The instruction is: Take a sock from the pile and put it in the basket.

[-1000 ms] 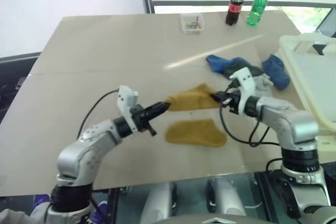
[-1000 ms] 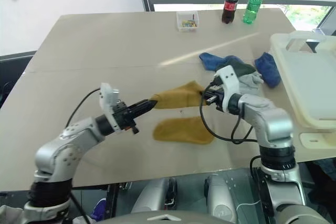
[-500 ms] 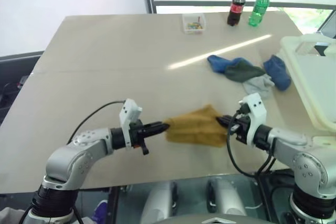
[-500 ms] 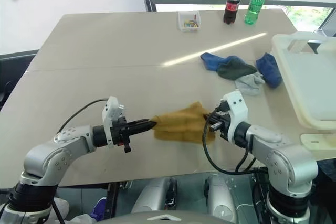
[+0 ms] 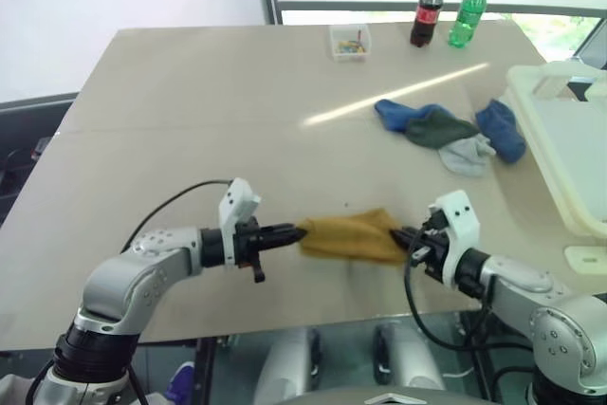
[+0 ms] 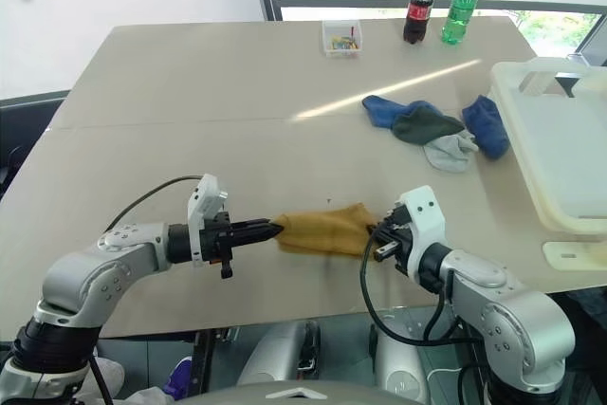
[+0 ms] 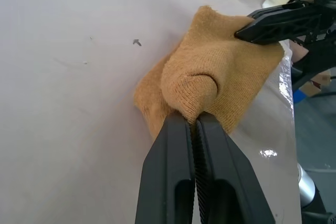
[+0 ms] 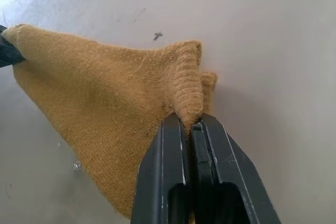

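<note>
Now the sock [image 5: 353,237] is stretched between both arms, low over the near half of the tabletop [image 5: 218,101]. Left pincer [image 5: 300,230] is clamped on one end, right pincer [image 5: 396,235] clamped on the other; both jaws pinch knit fabric. Pile [image 5: 448,133] of blue, dark green and grey socks lies farther back to the right, just beside the basket [image 5: 569,139].

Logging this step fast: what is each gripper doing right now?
Left gripper: shut on the sock, at one end.
Right gripper: shut on the sock's other end.
</note>
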`<action>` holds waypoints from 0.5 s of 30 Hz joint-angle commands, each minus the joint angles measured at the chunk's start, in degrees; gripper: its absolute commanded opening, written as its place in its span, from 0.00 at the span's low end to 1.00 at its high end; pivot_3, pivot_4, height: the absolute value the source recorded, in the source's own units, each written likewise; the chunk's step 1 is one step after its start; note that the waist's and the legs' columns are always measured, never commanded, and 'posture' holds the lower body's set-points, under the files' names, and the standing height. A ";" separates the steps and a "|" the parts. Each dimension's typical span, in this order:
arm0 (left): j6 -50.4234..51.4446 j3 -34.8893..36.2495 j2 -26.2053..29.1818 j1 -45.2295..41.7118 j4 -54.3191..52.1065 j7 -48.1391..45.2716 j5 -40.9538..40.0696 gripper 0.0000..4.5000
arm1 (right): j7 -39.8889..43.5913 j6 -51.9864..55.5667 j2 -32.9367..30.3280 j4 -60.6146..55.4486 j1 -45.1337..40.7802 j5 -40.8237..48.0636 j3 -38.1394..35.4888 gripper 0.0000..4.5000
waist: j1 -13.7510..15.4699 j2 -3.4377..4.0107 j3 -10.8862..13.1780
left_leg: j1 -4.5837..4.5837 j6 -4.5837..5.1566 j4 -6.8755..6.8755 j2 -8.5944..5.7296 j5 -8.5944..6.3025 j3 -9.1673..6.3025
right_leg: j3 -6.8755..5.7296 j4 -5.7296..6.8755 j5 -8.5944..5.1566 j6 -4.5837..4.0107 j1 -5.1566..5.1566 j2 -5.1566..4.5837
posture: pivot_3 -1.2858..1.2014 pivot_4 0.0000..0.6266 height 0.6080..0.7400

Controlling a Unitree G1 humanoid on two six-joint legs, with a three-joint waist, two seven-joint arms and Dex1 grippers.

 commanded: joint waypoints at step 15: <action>-0.49 1.87 1.40 1.76 -0.68 -2.31 -0.16 0.95 | 1.63 -11.97 -7.92 1.05 4.34 -0.13 4.53 0.00 | -0.06 -0.01 0.00 | 0.00 0.01 -0.03 0.01 0.00 0.02 | 0.02 -0.07 0.01 0.02 0.00 0.00 | 0.52 0.24 0.98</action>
